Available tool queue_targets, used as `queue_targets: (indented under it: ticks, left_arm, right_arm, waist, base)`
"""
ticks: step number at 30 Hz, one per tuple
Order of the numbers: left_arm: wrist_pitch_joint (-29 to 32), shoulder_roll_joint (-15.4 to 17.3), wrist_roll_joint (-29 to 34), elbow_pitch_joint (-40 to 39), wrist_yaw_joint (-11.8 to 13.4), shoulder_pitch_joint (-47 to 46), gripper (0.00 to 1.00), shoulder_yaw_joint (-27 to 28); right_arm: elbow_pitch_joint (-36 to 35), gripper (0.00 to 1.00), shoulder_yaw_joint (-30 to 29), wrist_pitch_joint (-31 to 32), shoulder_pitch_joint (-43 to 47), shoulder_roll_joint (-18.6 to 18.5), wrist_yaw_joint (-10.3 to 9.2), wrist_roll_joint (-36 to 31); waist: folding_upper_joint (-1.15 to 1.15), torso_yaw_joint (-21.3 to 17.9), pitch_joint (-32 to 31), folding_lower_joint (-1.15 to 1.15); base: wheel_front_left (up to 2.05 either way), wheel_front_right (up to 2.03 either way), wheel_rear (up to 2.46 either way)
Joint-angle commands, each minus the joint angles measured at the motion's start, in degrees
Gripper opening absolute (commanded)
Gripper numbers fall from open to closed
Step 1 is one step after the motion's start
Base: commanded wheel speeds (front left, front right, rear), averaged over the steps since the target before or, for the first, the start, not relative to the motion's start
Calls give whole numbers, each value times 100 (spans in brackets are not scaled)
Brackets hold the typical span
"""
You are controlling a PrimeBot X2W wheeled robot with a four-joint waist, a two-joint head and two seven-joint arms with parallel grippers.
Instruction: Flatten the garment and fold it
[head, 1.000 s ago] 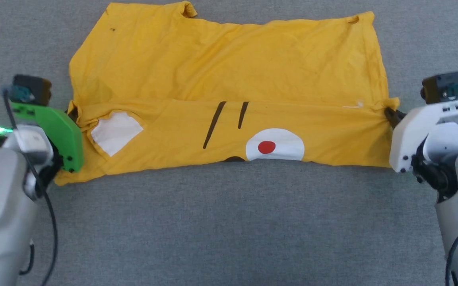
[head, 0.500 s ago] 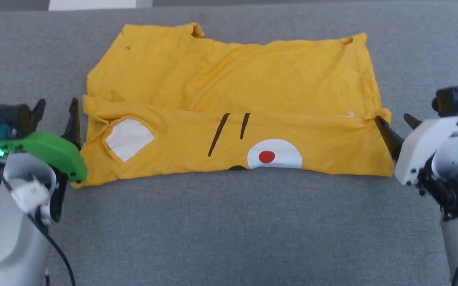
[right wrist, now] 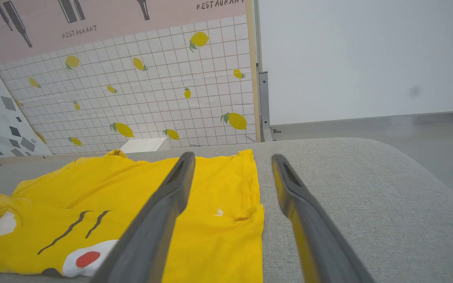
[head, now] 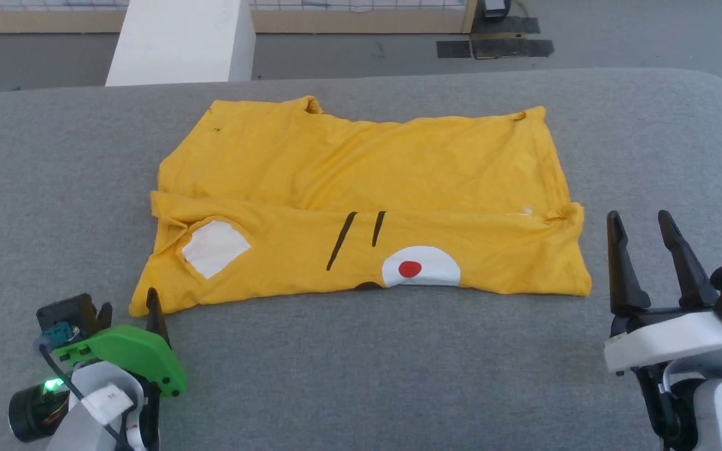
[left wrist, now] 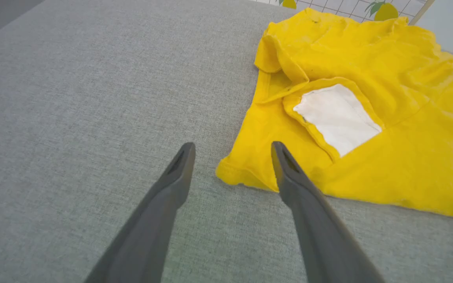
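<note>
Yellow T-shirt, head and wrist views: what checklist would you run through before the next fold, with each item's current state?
1. Left gripper fingers apart, holding nothing: ok.
2. Right gripper fingers apart, holding nothing: ok.
3. T-shirt lies wholly on the grey padded surface, no edge overhanging: ok.
4. Near band folded over, face print up: ok.
5. Cloth flat: not ok. Folds bunch beside the white patch at the shirt's left end, and wrinkles cross the far half.
6. Hidden layers under the fold lie even: cannot tell.
</note>
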Motion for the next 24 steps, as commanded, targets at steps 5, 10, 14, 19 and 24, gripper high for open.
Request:
queue_targets:
  ticks: [5,10,14,19,24]
  left_arm:
    - [1021,85,-375,-2,371,-28,100,161]
    - [1874,173,-707,207,465,-234,100,218]
    - [2395,251,-946,404,285,-339,29,159]
    - [2534,287,-939,165,217,-293,0,28]
    - [2401,299,-894,68,151,-257,0,-13]
  right_arm:
    - [-52,100,168,-108,64,67,-8,-108]
    - [-40,100,267,-66,-8,84,-8,-127]
    - [3,100,335,-20,-49,91,-8,-155]
    - [126,100,161,-5,-113,98,-8,-318]
    - [593,100,-210,628,-347,108,-8,-243]
  waist:
    - [0,-222,51,0]
    - [0,-308,156,0]
    - [0,-336,233,0]
    - [0,-261,254,0]
    - [0,-161,248,0]
  base:
    - [0,0,0]
    - [0,0,0]
    - [0,0,0]
    - [0,0,0]
    - [0,0,0]
